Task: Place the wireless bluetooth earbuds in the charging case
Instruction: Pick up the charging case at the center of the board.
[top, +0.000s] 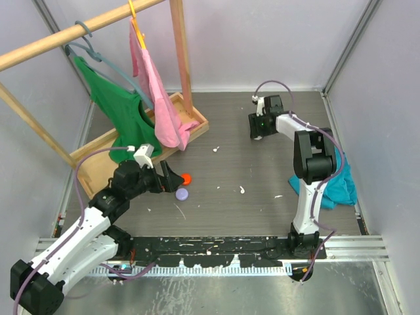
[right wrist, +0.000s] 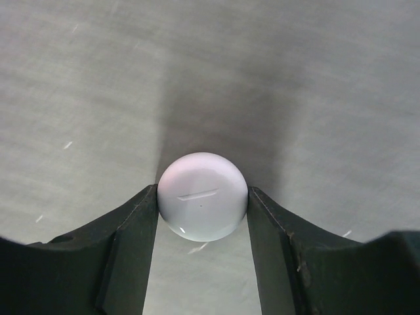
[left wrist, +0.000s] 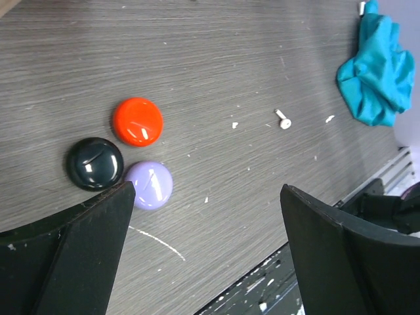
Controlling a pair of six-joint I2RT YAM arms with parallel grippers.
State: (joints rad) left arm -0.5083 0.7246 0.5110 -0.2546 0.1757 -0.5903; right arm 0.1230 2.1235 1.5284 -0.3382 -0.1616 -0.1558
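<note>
My right gripper (right wrist: 203, 205) is shut on a white round charging case (right wrist: 202, 187), with one finger pressed to each side of it just above the grey table. Far left, my left gripper (left wrist: 207, 190) hovers open and holds nothing. Beside its left finger lie three closed round cases: red (left wrist: 137, 121), black (left wrist: 94, 163) and lilac (left wrist: 149, 184). The top view shows the red case (top: 186, 178) and the lilac case (top: 182, 193) by the left gripper (top: 169, 178). A tiny white earbud (left wrist: 283, 119) lies loose on the table, and the top view shows two such white earbuds (top: 241, 190) (top: 215, 149).
A wooden rack stands at the back left, its tray base (top: 197, 121) under a green garment (top: 115, 105) and a pink one (top: 157, 98) on hangers. A teal cloth (top: 341, 180) lies crumpled by the right arm. A black rail (top: 216, 246) runs along the near edge.
</note>
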